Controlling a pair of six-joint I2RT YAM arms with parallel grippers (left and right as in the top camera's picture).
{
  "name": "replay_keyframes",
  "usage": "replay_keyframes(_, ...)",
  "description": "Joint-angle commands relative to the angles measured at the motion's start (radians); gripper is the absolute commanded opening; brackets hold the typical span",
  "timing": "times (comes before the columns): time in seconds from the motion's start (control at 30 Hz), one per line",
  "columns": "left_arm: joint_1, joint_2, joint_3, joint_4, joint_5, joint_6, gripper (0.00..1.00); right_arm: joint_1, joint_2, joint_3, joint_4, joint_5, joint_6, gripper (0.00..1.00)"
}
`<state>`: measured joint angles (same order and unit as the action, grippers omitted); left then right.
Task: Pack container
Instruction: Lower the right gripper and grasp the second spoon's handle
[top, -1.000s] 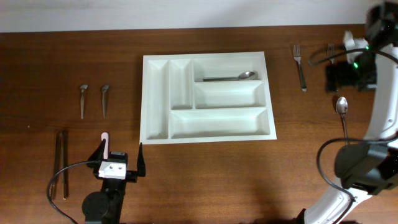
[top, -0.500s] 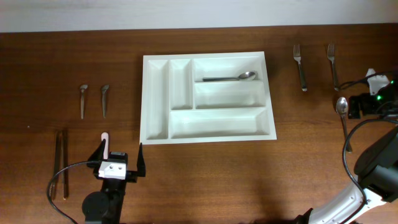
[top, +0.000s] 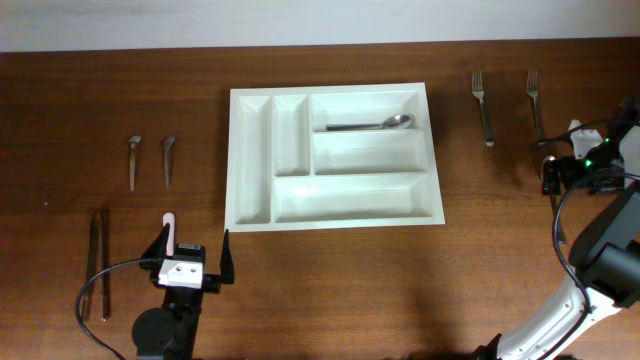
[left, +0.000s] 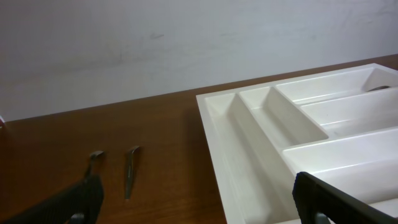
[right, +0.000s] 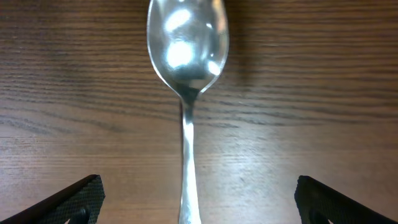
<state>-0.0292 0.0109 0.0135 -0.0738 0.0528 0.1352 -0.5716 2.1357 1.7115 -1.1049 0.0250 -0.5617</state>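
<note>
Left gripper: jaws spread wide and empty, parked just near of the container, unmoved over the last second.
Container: white tray lying flat mid-tabletop, unshifted; four compartments bare.
Right gripper: right of the container, jaws fully apart, nothing held, straddling the loose spoon.
Loose spoon: flat on the tabletop, bowl pointing away, handle running down the middle of the gap between the jaws.
Change: a second ago the right arm hung farther off, over the forks; it has since swung nearer and dropped over the loose spoon.
Meaning: likely lining up the second pick; the approach looks centred.
Packed spoon: in the farthest long compartment.
Forks: beyond and right of the container, untouched.
</note>
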Motion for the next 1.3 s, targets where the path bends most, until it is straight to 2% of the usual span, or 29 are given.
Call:
replay_keyframes(0.0,0.006,-0.005,-0.005,-0.002,0.004,0.013,0.99,0.023,0.035,-0.007,0.002,-0.017,-0.007,0.99)
replay_keyframes(1.13,0.006,-0.005,-0.005,-0.002,0.004,0.013,0.99,0.024,0.156,-0.007,0.039,-0.018,0.028,1.0)
replay_keyframes(1.2,0.006,-0.005,-0.005,-0.002,0.004,0.013,0.99,0.024,0.156,-0.007,0.039,-0.018,0.028,0.95)
replay_keyframes(1.27,0.006,-0.005,-0.005,-0.002,0.004,0.013,0.99,0.024,0.156,-0.007,0.039,-0.018,0.028,0.86)
